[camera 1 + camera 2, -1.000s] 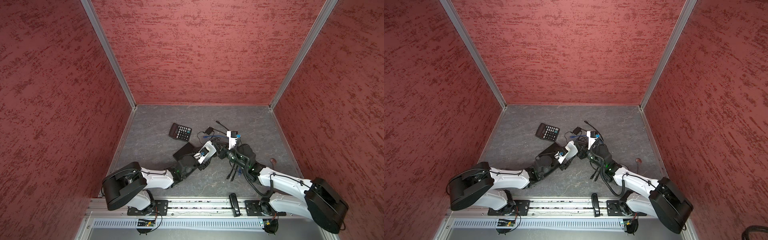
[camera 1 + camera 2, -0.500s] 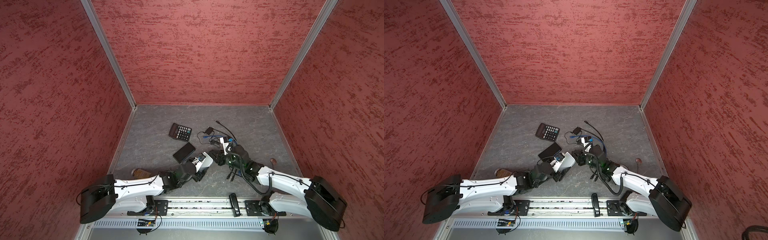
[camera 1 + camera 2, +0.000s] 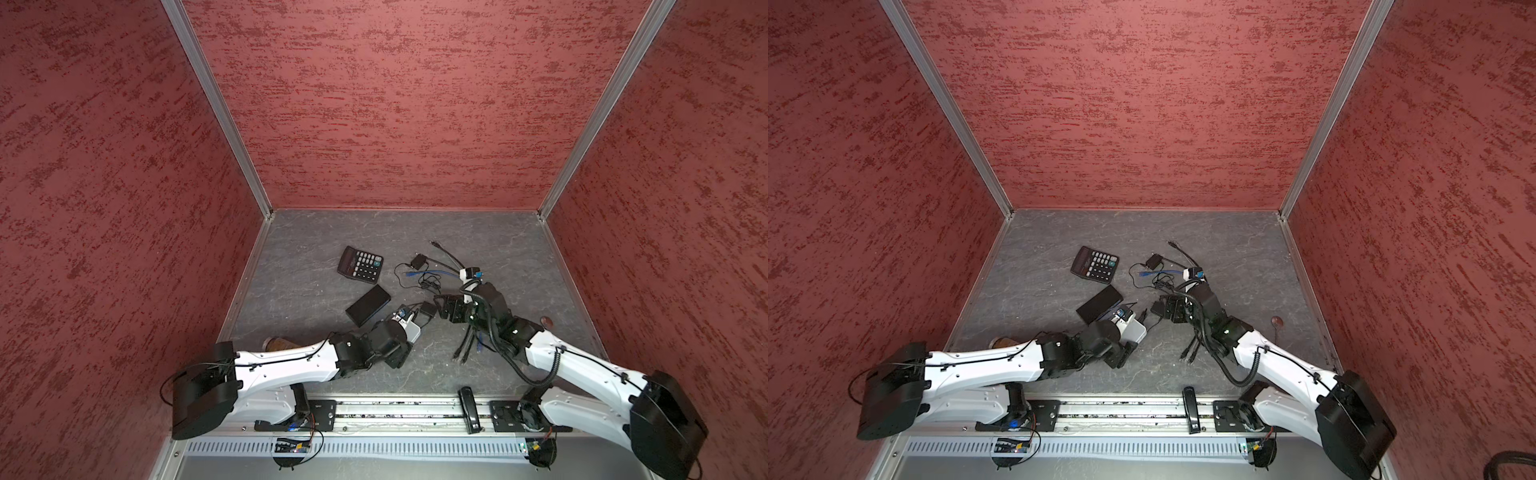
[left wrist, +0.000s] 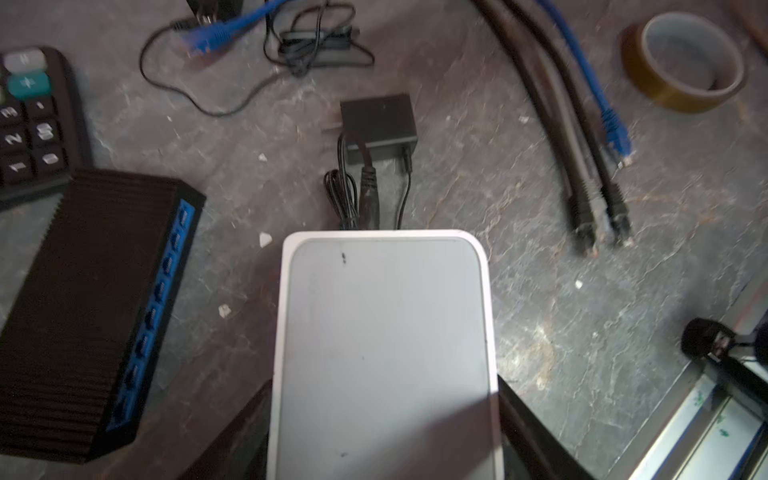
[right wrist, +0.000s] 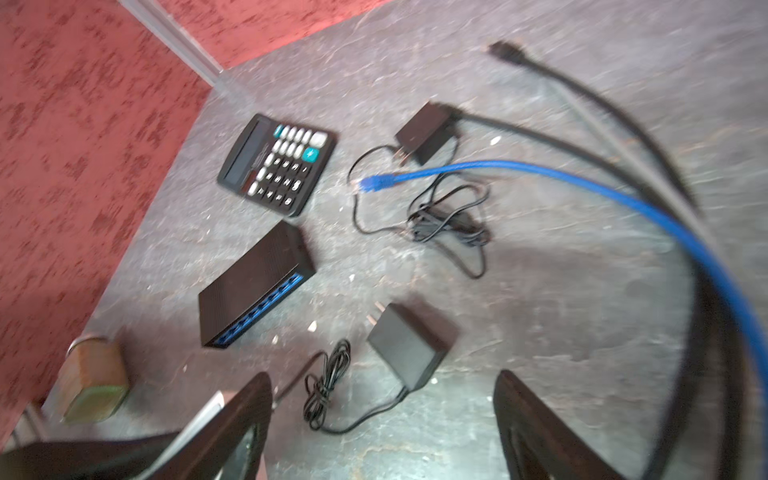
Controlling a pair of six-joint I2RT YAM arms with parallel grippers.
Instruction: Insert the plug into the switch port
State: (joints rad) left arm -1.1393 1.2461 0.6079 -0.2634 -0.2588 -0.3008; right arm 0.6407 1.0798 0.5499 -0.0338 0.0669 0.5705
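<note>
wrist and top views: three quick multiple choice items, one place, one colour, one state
1. The black switch lies: A) between the calculator and the white switch in the left gripper; B) on the rail; C) against the back wall.
2. Its ports are: A) red; B) blue; C) yellow.
3. The right gripper is: A) shut on a cable; B) shut on the adapter; C) open, empty.
1 A, a top view shows it between them; 2 B, a blue row lines its edge; 3 C, jaws wide, nothing between.
</note>
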